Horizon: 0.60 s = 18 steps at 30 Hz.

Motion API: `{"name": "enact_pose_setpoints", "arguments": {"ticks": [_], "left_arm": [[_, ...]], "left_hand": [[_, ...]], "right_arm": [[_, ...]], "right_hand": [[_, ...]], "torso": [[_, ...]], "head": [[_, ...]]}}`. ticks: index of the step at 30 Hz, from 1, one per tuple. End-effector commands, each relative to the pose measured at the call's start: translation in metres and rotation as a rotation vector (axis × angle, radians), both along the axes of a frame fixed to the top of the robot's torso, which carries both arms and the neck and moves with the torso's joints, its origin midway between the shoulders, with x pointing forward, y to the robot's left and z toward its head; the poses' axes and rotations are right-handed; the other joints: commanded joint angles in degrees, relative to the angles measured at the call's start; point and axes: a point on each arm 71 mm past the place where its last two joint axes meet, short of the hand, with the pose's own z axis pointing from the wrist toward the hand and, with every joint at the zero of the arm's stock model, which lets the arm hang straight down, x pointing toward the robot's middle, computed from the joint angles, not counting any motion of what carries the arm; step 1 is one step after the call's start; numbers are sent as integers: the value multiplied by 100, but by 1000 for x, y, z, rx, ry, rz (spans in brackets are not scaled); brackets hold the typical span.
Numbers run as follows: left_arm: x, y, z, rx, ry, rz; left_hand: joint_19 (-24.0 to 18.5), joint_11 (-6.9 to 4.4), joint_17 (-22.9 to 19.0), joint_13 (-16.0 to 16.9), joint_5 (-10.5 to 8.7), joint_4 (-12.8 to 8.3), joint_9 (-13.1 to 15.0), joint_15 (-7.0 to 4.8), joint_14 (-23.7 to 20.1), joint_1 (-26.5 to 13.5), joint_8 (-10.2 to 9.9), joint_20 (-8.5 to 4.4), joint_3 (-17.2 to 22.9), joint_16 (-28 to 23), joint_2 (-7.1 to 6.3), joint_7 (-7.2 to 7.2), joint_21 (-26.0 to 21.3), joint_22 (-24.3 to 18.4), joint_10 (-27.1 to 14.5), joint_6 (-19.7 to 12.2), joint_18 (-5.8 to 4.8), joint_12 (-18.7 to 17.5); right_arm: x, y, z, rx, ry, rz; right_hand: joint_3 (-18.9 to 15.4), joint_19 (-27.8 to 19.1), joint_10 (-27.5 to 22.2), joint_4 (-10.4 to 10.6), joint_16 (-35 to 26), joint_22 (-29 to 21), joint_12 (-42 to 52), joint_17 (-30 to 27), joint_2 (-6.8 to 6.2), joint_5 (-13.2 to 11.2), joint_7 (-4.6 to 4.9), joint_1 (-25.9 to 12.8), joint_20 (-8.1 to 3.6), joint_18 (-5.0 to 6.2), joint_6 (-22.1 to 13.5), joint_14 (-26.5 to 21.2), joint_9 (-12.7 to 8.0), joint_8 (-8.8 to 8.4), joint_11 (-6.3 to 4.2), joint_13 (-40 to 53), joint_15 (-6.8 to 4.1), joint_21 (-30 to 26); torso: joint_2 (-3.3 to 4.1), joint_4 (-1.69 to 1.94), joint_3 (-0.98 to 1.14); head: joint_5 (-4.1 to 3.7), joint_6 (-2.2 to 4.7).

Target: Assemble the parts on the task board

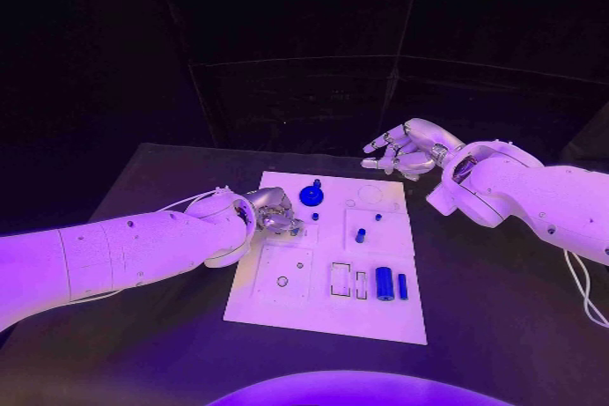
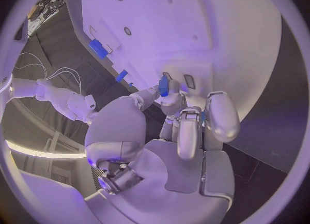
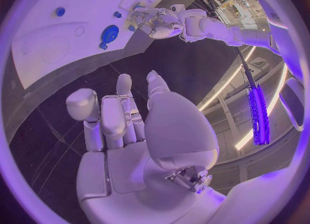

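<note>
Flat white task board (image 1: 286, 305), left robot hand (image 1: 269, 214) pinching small blue part (image 2: 163, 86), right robot hand (image 1: 404, 148) empty, fingers apart.

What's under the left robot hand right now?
The left robot hand pinches a small blue part over the task board. The board surface directly beneath its fingers is covered, so any slot there cannot be seen.

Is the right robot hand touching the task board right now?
Apart. In the head view the right robot hand hovers beyond the task board's far edge, and the right wrist view shows bare dark table between its fingers and the board.
</note>
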Motion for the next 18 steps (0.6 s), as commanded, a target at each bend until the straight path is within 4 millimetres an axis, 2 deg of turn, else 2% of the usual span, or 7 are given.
{"name": "enact_pose_setpoints", "arguments": {"ticks": [1, 18], "left_arm": [[-3, -1, -5, 36, 36, -35], [-5, 1, -7, 48, 59, -48]], "left_hand": [[-6, -5, 1485, -9, 11, -846, -6, -36, 589, 39, 33, 9, 856, 23, -2, -16, -38, -7, -24, -8, -45, -35], [-13, -3, 1483, -13, 4, -843, -6, -35, 589, 44, 33, 9, 845, 22, -21, -14, -46, -16, -26, -16, -43, -37]], "right_arm": [[0, 1, 2, 1, -6, 10], [0, 0, 2, 2, -9, 9]], "right_hand": [[-32, -30, -35, 4, -21, -6, -26, -2, 51, 37, 15, 7, -3, 50, 11, 38, -8, -9, 17, -9, -29, -21], [-46, -37, -35, 18, -46, -26, -24, -31, 62, 41, 15, -3, -3, 53, 16, 34, -6, -7, 17, -14, -28, -32]], "torso": [[-1, 3, -2], [0, 6, -3]], "head": [[1, -1], [0, -17]]}}
